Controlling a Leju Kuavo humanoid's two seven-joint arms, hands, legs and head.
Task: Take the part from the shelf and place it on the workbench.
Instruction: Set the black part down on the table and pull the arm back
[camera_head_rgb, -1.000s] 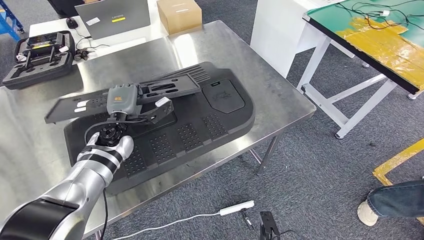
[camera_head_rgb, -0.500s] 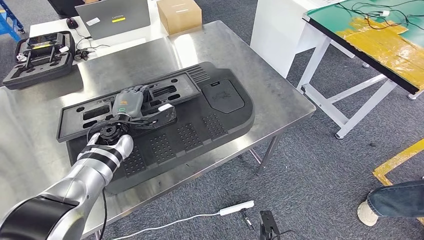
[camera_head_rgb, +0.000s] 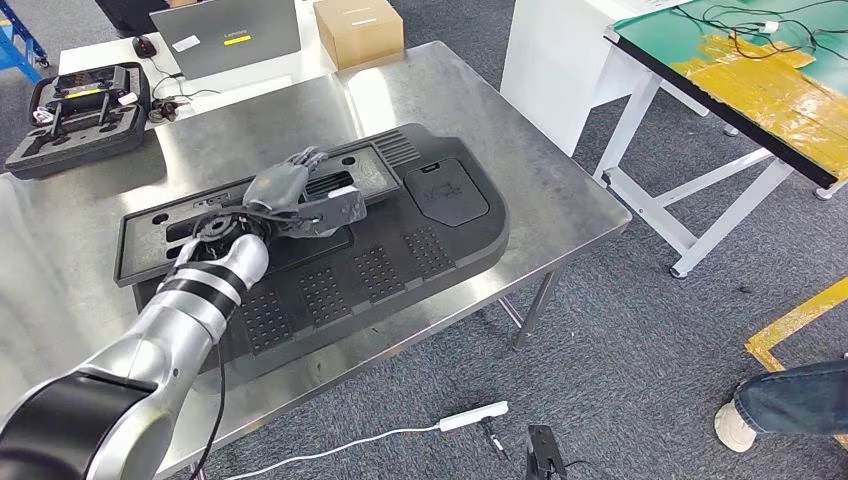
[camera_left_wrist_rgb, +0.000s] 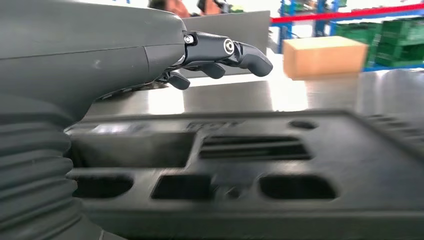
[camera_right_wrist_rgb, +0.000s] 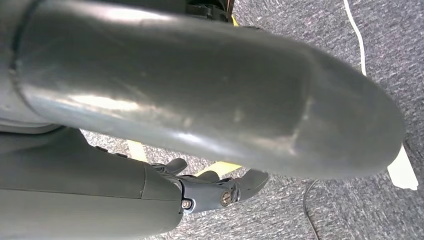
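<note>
The black part (camera_head_rgb: 250, 205) is laid flat on the larger dark panel (camera_head_rgb: 400, 260) on the workbench (camera_head_rgb: 560, 200). The left hand (camera_head_rgb: 285, 190) is held just above it, fingers bent, apparently gripping nothing.

1. The head view looks forward and down from high on the robot at a steel workbench (camera_head_rgb: 520, 190), with grey carpet to the right.
2. The left wrist view sits very close behind the left hand (camera_left_wrist_rgb: 220, 52), low over a black part (camera_left_wrist_rgb: 300, 165), facing a far cardboard box (camera_left_wrist_rgb: 325, 56).
3. Both views share that part (camera_head_rgb: 240, 215) and box (camera_head_rgb: 358, 30).
4. The right wrist view looks down at carpet from behind the right hand (camera_right_wrist_rgb: 210, 190).
</note>
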